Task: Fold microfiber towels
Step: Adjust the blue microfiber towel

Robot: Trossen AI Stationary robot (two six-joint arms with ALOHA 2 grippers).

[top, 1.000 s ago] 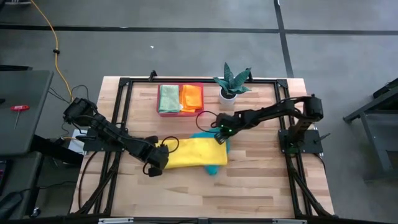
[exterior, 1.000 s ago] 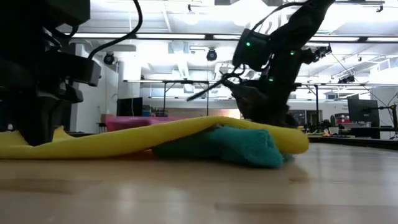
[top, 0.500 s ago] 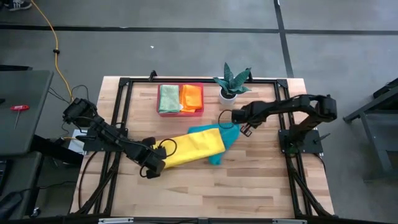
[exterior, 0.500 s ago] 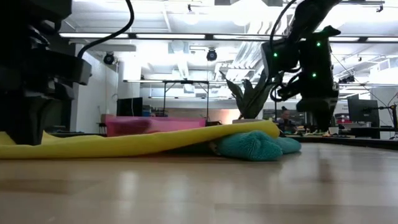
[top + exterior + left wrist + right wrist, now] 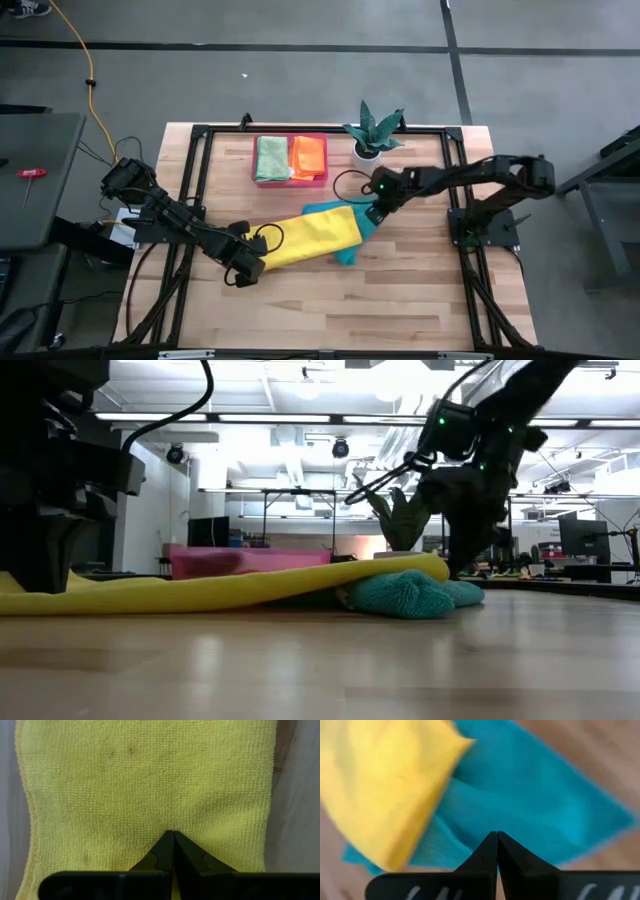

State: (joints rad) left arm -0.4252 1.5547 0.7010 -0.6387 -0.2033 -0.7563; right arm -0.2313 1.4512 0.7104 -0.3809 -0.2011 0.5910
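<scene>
A yellow towel lies slanting across the table's middle. Its right end rests on a crumpled teal towel, which sticks out from under it. My left gripper is shut at the yellow towel's left end, pointing down. My right gripper is shut and stands over the teal towel's right edge, just right of the yellow towel's far right corner. In the low view the yellow towel drapes low over the teal towel. My left gripper comes from above with its shut fingertips on the yellow towel's top face, midway across the towel's width near its left end. The cloth there lies flat on the table. Whether a fold sits between the fingers, I cannot tell. My right gripper slants down at the teal towel; whether it touches it, I cannot tell.
A pink tray at the far middle holds a light green towel and an orange towel. A potted plant stands right of the tray. Black frame rails run along the table's sides.
My right gripper has come off the yellow towel's right end, gone up and toward the table's right edge, then come a little way back. That end has swung toward the far edge, so the towel lies slanted and flatter. More of the teal towel shows. The left end has stayed under my left gripper.
</scene>
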